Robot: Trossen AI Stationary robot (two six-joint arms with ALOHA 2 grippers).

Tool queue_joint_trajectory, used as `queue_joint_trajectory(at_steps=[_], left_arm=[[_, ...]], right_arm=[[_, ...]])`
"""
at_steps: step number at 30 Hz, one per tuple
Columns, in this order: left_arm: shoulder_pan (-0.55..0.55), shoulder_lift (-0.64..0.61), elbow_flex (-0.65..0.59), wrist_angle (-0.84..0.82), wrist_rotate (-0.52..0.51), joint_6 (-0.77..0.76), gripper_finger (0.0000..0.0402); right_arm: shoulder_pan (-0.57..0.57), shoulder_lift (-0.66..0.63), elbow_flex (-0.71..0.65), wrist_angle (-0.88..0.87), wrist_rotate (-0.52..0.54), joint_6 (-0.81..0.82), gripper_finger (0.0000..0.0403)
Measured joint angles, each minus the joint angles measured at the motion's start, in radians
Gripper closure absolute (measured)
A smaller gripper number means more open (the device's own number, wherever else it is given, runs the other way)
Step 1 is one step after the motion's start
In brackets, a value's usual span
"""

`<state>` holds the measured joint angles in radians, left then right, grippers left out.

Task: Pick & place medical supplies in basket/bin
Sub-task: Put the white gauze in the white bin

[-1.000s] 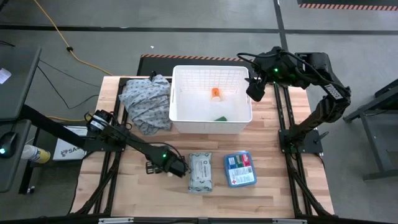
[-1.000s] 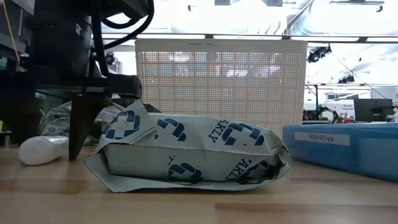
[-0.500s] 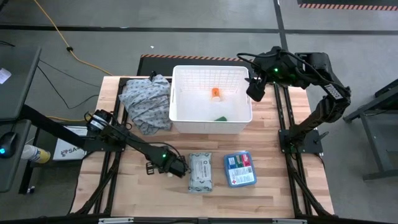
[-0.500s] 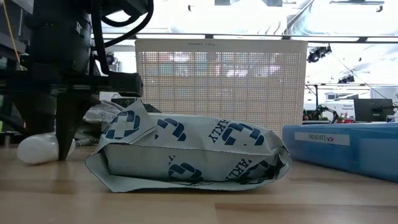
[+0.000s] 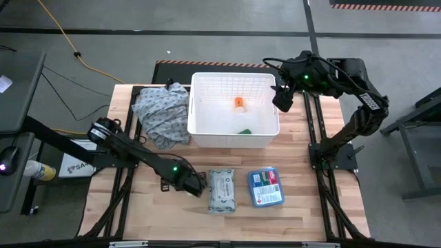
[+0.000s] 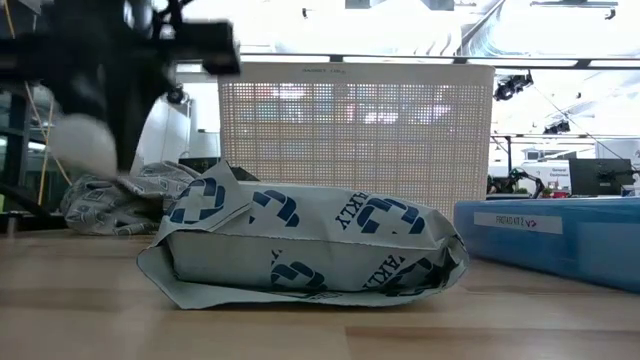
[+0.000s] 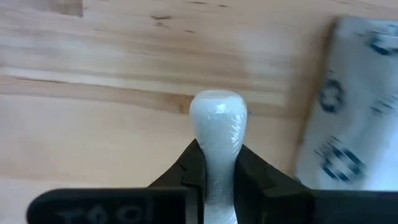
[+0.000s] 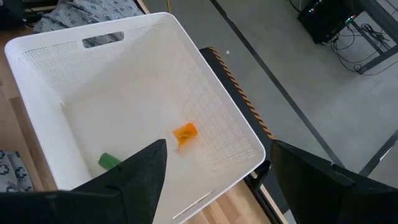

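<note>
The left tool is gripping the white tube and holding it clear of the counter, just beside the wipes pack. The blue box is lying near the pack. The right tool is hanging open above the basket, which is holding the orange bottle and green tube.

Grey patterned cloth heaped on wooden table, back-left corner.
</note>
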<state>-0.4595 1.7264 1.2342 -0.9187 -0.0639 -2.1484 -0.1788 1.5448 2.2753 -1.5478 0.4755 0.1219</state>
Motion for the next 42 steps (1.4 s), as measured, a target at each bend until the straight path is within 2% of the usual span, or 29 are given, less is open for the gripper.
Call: queue_joint_trajectory(at_steps=[8,13,19,34,42], left_arm=[[0.000,0.000,0.263,-0.217,-0.105,0.095,0.0319],[0.000,-0.002,0.434,-0.313,-0.227,0.166,0.0322],[0.000,-0.002,0.583,-0.343,-0.380,0.270,0.0322],[0.004,-0.002,0.717,-0.345,-0.621,0.399,0.0321],[0.084,-0.003,0.810,-0.326,-0.707,0.570,0.0320]], right_arm=[[0.000,0.000,0.000,0.000,0.000,0.000,0.0126],[0.000,0.000,0.000,0.000,0.000,0.000,0.0126],[0.000,0.000,0.000,0.000,0.000,0.000,0.0126],[0.000,0.000,0.000,0.000,0.000,0.000,0.0126],[0.000,0.000,0.000,0.000,-0.001,0.000,0.0126]])
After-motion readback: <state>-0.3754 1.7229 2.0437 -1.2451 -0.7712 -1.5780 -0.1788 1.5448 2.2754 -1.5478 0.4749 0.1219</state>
